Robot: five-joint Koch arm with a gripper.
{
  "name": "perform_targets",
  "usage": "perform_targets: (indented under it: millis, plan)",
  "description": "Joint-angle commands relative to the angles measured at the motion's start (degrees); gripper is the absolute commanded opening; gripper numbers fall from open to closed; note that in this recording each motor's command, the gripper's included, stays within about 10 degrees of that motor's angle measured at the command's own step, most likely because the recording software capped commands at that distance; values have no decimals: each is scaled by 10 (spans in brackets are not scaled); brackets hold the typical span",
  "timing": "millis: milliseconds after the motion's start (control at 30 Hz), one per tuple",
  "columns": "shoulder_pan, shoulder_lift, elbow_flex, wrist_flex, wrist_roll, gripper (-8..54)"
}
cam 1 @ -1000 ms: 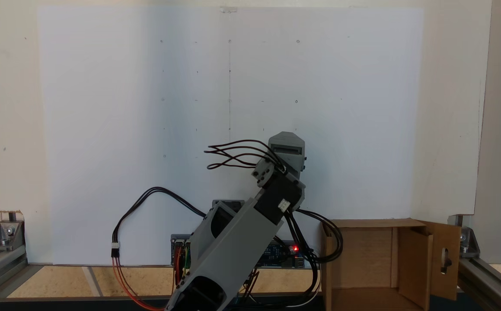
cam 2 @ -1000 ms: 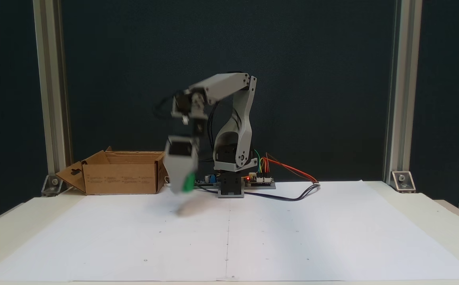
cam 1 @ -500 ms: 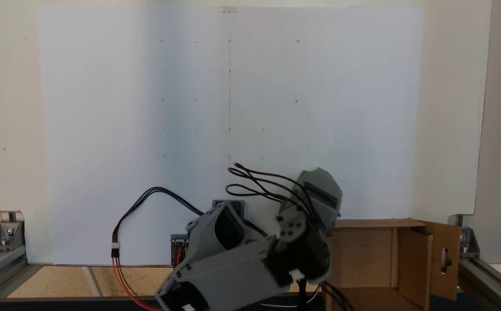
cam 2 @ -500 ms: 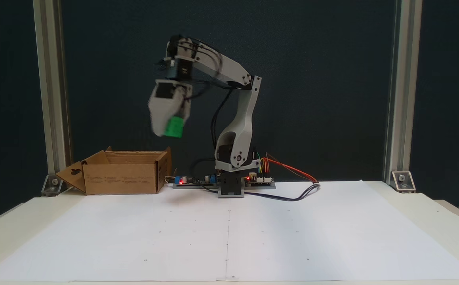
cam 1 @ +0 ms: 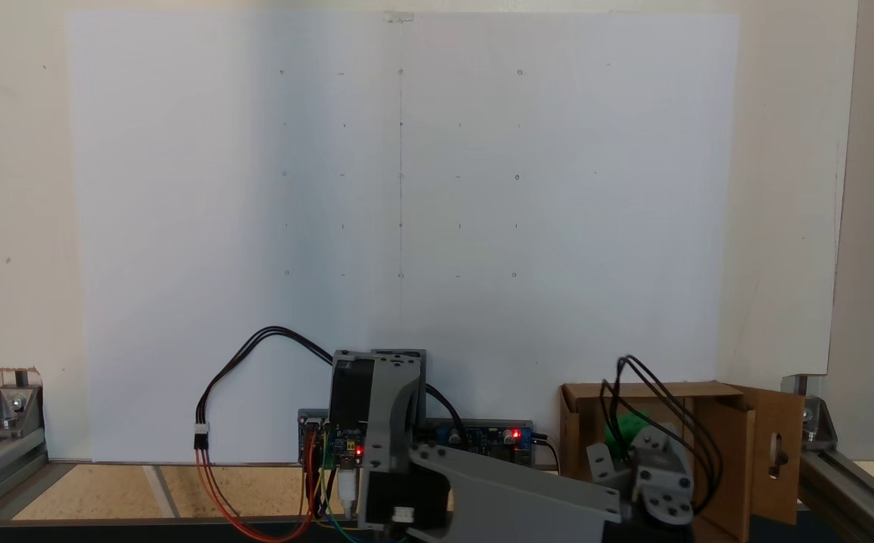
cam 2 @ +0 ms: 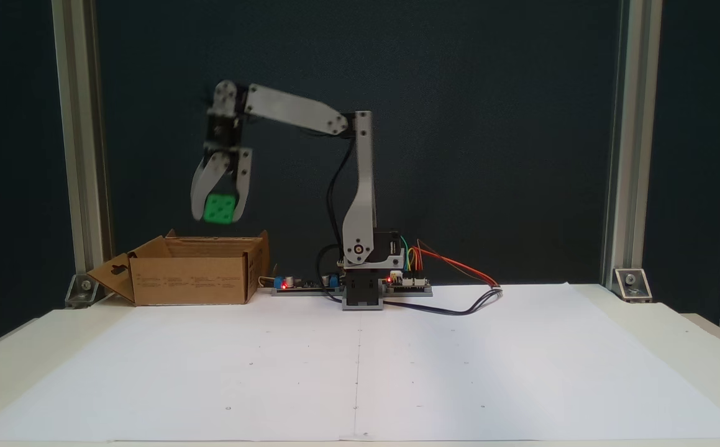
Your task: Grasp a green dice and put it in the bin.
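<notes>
dice held over the bin, release still to come
the gripper [cam 2: 217, 214] hangs pointing down with its two grey fingers [cam 2: 200, 192] clamped on either side of the green dice [cam 2: 220, 208], which is clear of the table and sits above the open top of the bin [cam 2: 192, 279]; in a fixed view from above, a patch of green [cam 1: 627, 431] shows past the wrist and cables, inside the outline of the cardboard walls [cam 1: 723, 452]. the arm [cam 2: 297, 115] reaches out from its base [cam 2: 363, 292] at the back edge of the white paper sheet [cam 2: 360, 366]. judged from this, pick-up and carry are done; what is left is opening the fingers so the dice drops in
</notes>
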Motion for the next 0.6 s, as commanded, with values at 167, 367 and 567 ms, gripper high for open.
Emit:
perform_targets:
  millis: [167,367,567]
  plan:
    - [83,-98,-45,-113,7,115]
    - [95,-118,-39,-112,7,323]
    - [75,-74,-42,-124,23,441]
